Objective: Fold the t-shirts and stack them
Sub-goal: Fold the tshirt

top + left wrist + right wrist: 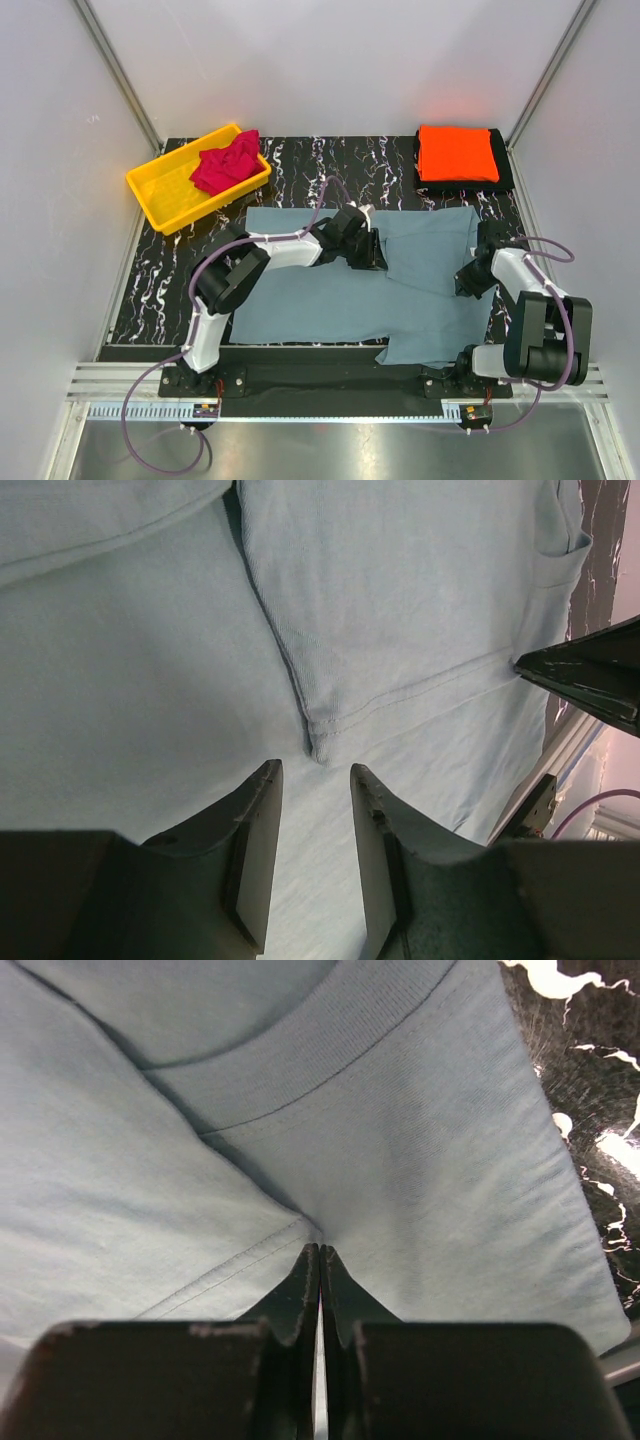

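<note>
A dusty grey-blue t-shirt [320, 300] lies spread over the dark marbled table, with its right part folded over itself. My left gripper [368, 250] hovers low over the shirt's middle. In the left wrist view it [315, 767] stands open, and a hemmed sleeve corner [320, 742] lies just beyond its tips. My right gripper [468, 283] is at the shirt's right side. Its jaws [320, 1248] are shut, and the cloth [450, 1160] puckers at their tips beside a stitched hem. A folded bright orange t-shirt [457, 152] lies at the back right. A crumpled crimson t-shirt [225, 165] sits in the bin.
A yellow plastic bin [165, 190] stands at the back left of the table. The orange shirt rests on a black pad [505, 175]. White walls with metal rails close in the left and right sides. The arm bases sit on a rail at the near edge.
</note>
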You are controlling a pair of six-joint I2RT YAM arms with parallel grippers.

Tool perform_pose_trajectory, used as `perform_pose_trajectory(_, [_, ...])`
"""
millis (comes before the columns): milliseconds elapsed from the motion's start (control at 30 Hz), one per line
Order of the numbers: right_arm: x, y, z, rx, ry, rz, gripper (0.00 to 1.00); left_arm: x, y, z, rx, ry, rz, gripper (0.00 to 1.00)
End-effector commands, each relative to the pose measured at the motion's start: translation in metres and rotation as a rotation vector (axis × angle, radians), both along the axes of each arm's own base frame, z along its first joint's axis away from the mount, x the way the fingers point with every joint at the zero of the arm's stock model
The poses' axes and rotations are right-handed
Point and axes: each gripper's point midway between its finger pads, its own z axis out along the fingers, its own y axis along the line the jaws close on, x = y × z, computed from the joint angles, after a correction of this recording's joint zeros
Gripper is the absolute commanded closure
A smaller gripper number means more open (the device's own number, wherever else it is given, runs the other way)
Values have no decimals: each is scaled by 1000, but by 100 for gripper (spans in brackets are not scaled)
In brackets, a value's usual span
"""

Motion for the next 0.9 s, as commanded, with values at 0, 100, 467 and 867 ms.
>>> perform_pose_trajectory(0, [7, -7, 10, -34, -57, -19, 100, 10, -13, 10, -24, -39, 14, 62])
perform_pose_trajectory(100, [6, -4, 14, -19, -75, -22, 100, 9, -17, 7, -15, -34, 12, 61])
perform_pose_trajectory(467, [-4, 1, 28, -6, -158, -66, 100, 5, -29, -4, -18, -11, 11, 61])
perform_pose_trajectory(867, [-16, 9, 32, 39, -139, -118, 100, 4, -32, 12, -52, -35, -6, 100])
